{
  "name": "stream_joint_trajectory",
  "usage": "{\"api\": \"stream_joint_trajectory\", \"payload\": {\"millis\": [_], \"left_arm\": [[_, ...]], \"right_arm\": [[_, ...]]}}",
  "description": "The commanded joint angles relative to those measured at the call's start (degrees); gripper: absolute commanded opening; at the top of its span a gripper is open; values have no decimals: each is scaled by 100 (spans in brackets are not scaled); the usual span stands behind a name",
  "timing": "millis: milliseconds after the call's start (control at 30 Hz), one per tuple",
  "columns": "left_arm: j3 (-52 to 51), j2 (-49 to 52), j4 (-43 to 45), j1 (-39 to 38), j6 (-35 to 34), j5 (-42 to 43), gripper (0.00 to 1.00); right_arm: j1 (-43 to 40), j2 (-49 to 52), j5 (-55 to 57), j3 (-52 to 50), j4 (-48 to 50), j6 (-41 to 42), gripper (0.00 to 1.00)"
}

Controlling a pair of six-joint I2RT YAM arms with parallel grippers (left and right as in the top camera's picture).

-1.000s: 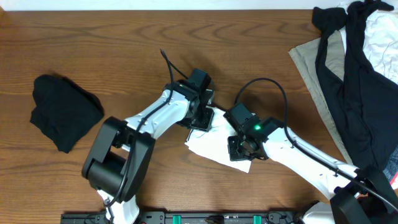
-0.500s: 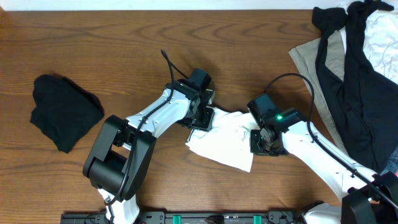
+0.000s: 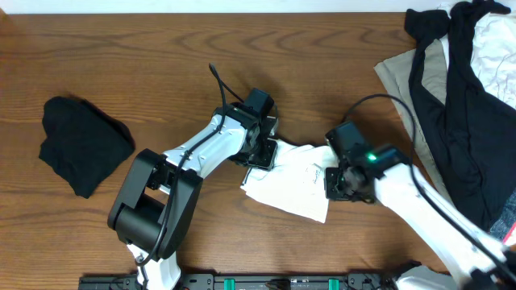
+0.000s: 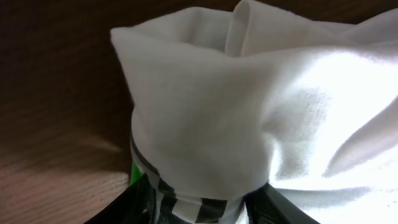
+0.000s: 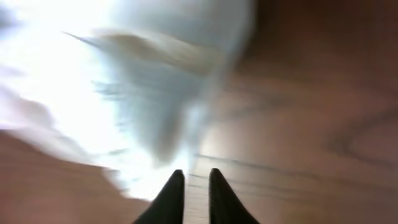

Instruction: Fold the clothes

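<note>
Across the wooden table (image 3: 121, 48), laundry in three places. Heaped at the far right edge, the biggest lot: a black garment (image 3: 463, 97) draped over a beige piece (image 3: 399, 76) and a rumpled white piece (image 3: 496, 48), none of it folded. Well apart at the left, a black bundle (image 3: 85, 143), loosely gathered. At centre, the white garment (image 3: 290, 184) in hand, partly folded and lying skewed on the wood. Left gripper (image 3: 262, 153) at its upper left corner, clenched on the cloth; from the left wrist, the same white garment bunched thick right over the gripper. Right gripper (image 3: 337, 184) at the garment's right-hand edge; from the right wrist, fingertips (image 5: 174, 193) drawn almost together just beside the cloth, blur hiding whether any hem sits between them, so cannot tell. Likely step: stretching the piece flat before the next fold. Risks from here, by judgement only: with so thick a wad in the left jaws, a pull may drag the whole garment sideways rather than smooth it. With nothing truly pinched on the right, may slip off and leave that edge creased. Too hard a tug between the two may undo the fold already made.
</note>
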Motion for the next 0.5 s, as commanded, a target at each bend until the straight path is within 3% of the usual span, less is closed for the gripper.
{"api": "stream_joint_trajectory", "payload": {"millis": [0,200,467], "left_arm": [[-111,122,-153,-31,-7,-50,47],[-105,-284,-162,-13,-2,-57,47],[-111,-634,-144,-13,-2,-205,48]], "right_arm": [[-33,-555,-868,328,302,-824,2],[-227,-660,-2173,332,1032,-802,1],[-614,210,-3438,330,1475,-1082,1]]}}
